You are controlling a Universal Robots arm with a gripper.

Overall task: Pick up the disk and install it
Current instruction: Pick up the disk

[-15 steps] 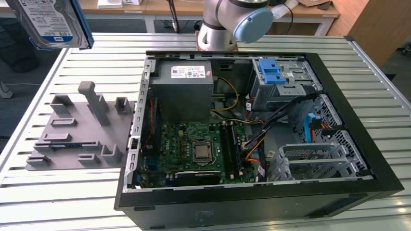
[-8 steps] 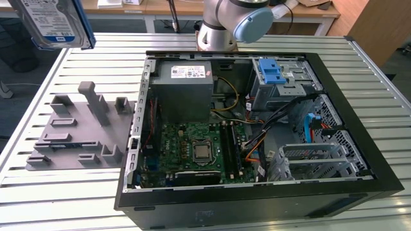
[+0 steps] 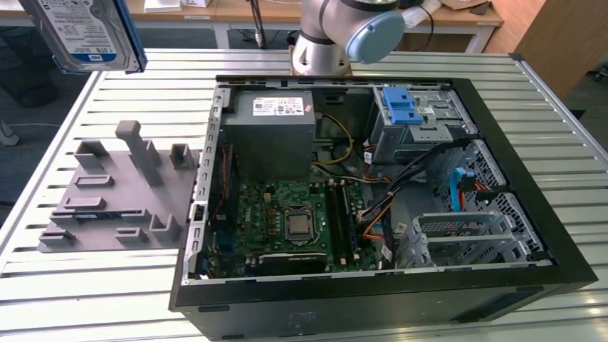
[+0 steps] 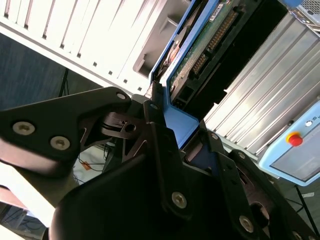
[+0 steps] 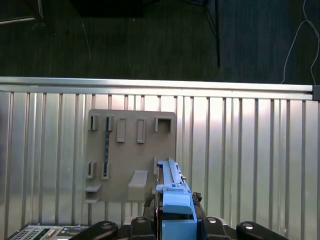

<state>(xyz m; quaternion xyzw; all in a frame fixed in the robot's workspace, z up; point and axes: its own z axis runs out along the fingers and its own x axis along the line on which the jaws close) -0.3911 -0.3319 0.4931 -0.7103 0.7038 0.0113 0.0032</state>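
Note:
The disk [image 3: 85, 32], a silver drive with a white-and-blue label in a blue carrier, hangs high above the table's far corner at the exterior view's left. In the second wrist view my gripper [image 4: 177, 122] is shut on the disk's blue carrier [image 4: 180, 125], with a black finger on each side and the green circuit board facing out. In the first wrist view the disk [image 5: 172, 192] shows edge-on between the gripper's [image 5: 174, 205] fingers, above the grey holder plate [image 5: 131, 155] on the slatted table.
An open black computer case [image 3: 532, 214] lies on the slatted metal table [image 3: 95, 285], with a grey power supply [image 3: 270, 132], a motherboard [image 3: 295, 221] and a blue-handled drive cage [image 3: 413, 114] inside. A grey slotted holder [image 3: 119, 192] sits left of the case. The arm's base [image 3: 337, 35] stands behind.

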